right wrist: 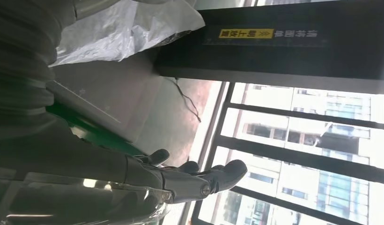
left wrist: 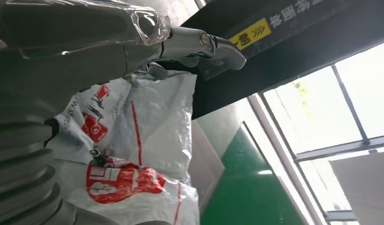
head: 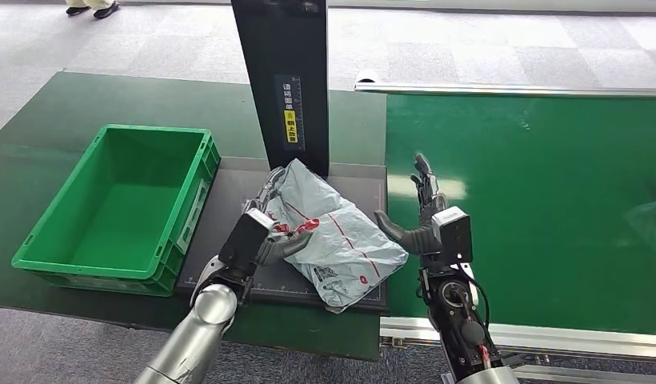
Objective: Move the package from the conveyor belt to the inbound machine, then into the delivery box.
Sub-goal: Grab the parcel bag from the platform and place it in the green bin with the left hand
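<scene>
In the centre of your head view, the crumpled grey plastic mailer package with red print (head: 334, 232) lies on the dark grey flat platform of the inbound machine (head: 229, 210), its upper corner touching the foot of the machine's black upright column (head: 282, 72), which rises to the top centre of the frame and carries a small yellow label. The package's lower right corner reaches the platform's right edge, near the green conveyor belt (head: 541, 200) that fills the right half of the frame.

Your left robot hand (head: 265, 236) sits at the package's left edge, just left of centre. Its thumb presses onto the top of the bag by the red print while the darker fingers lie along the upper left side, but it does not yet grip the package. In the left wrist view, the package (left wrist: 148, 140) lies directly against the left robot hand (left wrist: 87, 51), with fingers reaching over the bag toward the black column (left wrist: 293, 42).

Your right robot hand (head: 425, 216) stands right of centre over the near edge of the conveyor belt, just beside the package but apart from it. Its fingers point up and are spread, the thumb is out toward the bag, and it holds nothing.

The green plastic delivery box (head: 109, 200), an open rectangular crate, sits on the dark green tabletop (head: 61, 104) at the left of the frame, touching the platform's left edge.
</scene>
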